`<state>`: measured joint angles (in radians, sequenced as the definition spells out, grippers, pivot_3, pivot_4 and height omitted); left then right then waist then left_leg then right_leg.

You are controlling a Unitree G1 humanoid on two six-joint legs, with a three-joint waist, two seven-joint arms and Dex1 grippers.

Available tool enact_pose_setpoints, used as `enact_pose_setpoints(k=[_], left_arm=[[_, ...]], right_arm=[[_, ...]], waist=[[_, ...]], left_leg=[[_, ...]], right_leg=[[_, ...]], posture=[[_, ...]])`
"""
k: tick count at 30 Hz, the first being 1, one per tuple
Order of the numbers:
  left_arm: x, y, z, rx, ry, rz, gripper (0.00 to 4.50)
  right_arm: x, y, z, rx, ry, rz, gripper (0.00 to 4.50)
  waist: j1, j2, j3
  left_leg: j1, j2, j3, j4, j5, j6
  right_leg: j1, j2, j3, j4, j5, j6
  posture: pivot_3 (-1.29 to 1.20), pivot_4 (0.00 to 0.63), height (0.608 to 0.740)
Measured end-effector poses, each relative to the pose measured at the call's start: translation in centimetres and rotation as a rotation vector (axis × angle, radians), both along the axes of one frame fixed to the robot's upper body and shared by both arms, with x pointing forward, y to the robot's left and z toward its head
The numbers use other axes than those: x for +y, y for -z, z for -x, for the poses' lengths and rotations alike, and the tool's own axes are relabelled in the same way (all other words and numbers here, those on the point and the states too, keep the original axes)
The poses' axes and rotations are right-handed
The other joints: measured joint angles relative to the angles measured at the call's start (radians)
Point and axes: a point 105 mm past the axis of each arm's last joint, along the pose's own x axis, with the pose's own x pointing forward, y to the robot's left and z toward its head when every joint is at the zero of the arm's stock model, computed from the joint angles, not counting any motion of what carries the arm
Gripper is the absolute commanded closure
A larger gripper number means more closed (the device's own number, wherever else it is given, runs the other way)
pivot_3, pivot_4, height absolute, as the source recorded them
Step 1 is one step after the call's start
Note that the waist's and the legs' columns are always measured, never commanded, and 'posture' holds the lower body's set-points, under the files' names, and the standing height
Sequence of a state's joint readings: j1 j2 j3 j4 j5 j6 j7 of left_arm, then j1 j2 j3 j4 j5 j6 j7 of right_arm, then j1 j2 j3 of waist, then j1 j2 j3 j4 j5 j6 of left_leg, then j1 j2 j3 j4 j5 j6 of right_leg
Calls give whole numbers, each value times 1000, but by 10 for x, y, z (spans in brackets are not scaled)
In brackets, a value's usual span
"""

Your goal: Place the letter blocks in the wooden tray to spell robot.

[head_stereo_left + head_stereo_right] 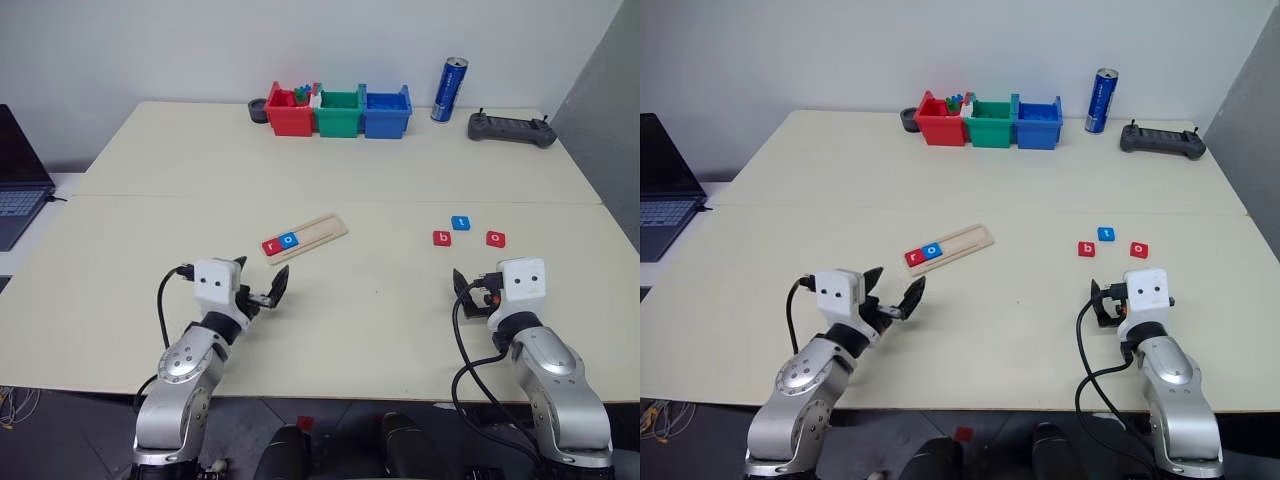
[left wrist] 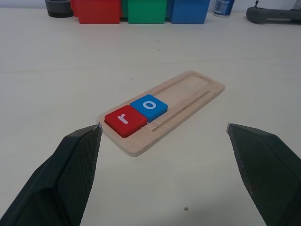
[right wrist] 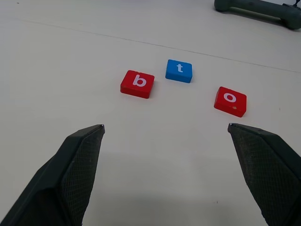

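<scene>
Already r, o seated in wooden tray (image 1: 305, 236) mid-surface; b block (image 3: 137, 84), t, o loose toward right edge. Both hands spread wide, empty. Blocks likely light, rigid, low; pinch opposite side edges.

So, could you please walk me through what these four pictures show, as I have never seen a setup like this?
This is a humanoid robot with two arms, each ending in a gripper of two black fingers. The two wide pictures come from cameras on its head, looking down over the pale table. The two close pictures come from cameras on its wrists, looking out between the fingers.

The left gripper and the right gripper are both open and hold nothing.

In front of the left gripper lies a long pale wooden tray, holding a red r tile and a blue o tile side by side. In front of the right gripper a red b tile, a blue t tile and a red o tile lie loose on the table.

At the far edge stand red, green and blue plastic bins.
</scene>
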<state>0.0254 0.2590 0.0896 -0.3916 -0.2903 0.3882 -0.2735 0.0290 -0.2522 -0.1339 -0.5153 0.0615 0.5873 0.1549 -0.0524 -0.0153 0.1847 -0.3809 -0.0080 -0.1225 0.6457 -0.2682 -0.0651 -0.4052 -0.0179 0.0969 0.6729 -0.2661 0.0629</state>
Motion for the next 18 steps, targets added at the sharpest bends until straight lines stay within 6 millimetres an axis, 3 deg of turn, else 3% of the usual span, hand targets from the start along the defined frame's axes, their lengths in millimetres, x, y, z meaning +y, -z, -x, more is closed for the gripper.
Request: enact_pose_setpoints(k=[18], left_arm=[[-2,4,2,23,19,-3,0]], right_arm=[[0,0,0,4,3,1,27]], waist=[[0,0,0]], left_leg=[[0,0,0,0,0,0]], right_leg=[[0,0,0,0,0,0]], posture=[[0,150,740]])
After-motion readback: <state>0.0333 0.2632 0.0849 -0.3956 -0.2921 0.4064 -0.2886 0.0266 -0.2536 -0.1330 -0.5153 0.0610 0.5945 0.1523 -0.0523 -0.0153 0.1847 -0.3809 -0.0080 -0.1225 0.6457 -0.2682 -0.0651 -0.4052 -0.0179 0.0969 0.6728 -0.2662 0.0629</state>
